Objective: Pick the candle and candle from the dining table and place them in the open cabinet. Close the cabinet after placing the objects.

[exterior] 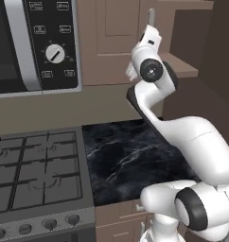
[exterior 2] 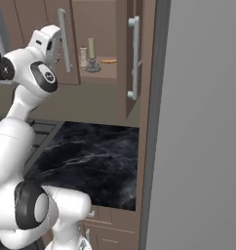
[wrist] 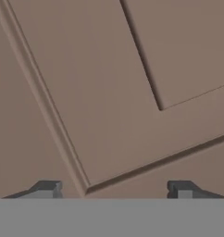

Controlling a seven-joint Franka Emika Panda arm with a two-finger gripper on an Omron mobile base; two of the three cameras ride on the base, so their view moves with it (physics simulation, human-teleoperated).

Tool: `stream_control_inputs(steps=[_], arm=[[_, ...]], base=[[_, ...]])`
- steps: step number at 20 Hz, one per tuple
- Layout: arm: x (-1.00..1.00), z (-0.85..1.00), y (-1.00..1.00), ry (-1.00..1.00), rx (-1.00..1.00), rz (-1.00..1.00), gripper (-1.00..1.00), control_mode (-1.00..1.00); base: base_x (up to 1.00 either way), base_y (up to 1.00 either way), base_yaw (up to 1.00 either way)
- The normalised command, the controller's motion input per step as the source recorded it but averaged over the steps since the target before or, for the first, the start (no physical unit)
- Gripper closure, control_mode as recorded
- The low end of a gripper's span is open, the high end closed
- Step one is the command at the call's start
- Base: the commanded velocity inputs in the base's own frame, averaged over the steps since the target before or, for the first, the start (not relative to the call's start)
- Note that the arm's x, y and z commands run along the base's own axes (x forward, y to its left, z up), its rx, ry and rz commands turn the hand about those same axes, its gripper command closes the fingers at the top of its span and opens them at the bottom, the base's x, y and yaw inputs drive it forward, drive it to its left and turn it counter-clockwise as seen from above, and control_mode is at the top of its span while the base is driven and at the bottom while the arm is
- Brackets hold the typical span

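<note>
Two cream candles stood upright on the shelf inside the open cabinet (exterior 2: 101, 68). The slim stick (exterior 2: 91, 49) rose from its round grey dish base; the short stub (exterior 2: 83, 56) sat just beside it, toward the closed door. The cabinet was brown wood with panelled doors and long silver bar handles. The black marble table (exterior 2: 98, 158) lay below.

Flat, even rendered light on my feeds.
I see soft edges, slight blur, no glare; faint shading under the cabinet (exterior 2: 98, 73).
</note>
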Motion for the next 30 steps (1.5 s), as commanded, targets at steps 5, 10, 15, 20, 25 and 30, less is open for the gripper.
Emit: stream_control_inputs(steps=[5, 10, 15, 20, 25, 30], arm=[[0.65, -0.23, 0.0, -0.02, -0.09, 0.09, -1.0, -1.0], [0.36, -0.08, 0.0, 0.0, -0.08, 0.04, -1.0, -1.0], [-0.02, 0.0, 0.21, 0.0, -0.08, 0.05, -1.0, -1.0], [-0.21, 0.0, 0.32, -0.01, -0.07, 0.05, -1.0, -1.0], [-0.38, 0.06, -0.04, -0.01, -0.01, 0.0, -1.0, -1.0], [-0.68, 0.2, -0.19, -0.01, 0.0, 0.0, -1.0, -1.0]], base=[[0.0, 0.0, 0.0], [0.0, 0.0, 0.0], [0.0, 0.0, 0.0], [0.0, 0.0, 0.0], [0.0, 0.0, 0.0], [0.0, 0.0, 0.0]])
